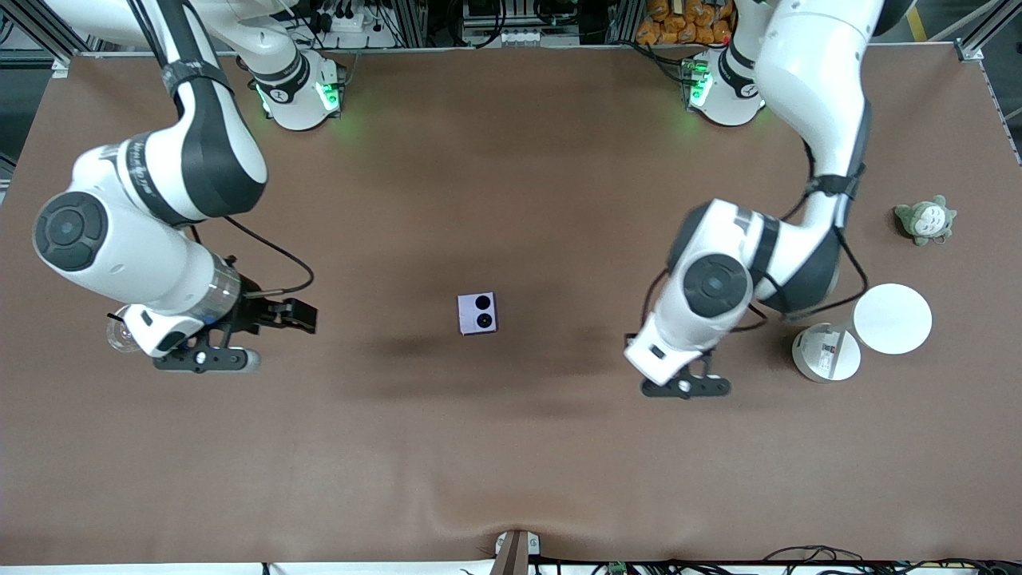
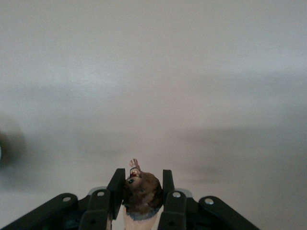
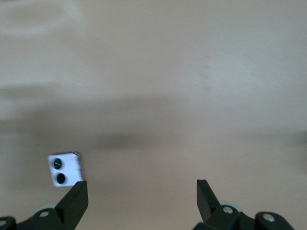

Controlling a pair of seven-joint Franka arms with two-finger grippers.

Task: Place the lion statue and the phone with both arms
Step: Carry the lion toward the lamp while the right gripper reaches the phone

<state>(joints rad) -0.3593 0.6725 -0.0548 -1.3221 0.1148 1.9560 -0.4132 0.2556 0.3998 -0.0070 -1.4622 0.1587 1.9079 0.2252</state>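
On the brown counter (image 1: 511, 447), we see the pale lavender phone (image 1: 477, 313) lying flat near the middle, its two black camera circles facing up. The right hand (image 1: 275, 335) hangs over the counter toward the right arm's end, well apart from the phone; in the right wrist view its fingers (image 3: 76, 203) are spread wide with nothing between them, and the phone (image 3: 65, 170) shows just past one fingertip. The left hand (image 1: 687, 386) is over the counter toward the left arm's end, clenched on the lion statue (image 2: 140, 192), which sits squeezed between its black fingers (image 2: 173, 201). From the front camera we cannot make out the figurine at all, the arm covering it; its lower part is cut off in the left wrist view. Near that hand stand a white round lamp-like stand (image 1: 862, 335) and, farther from the front camera, a grey-green and white plush (image 1: 924, 220).
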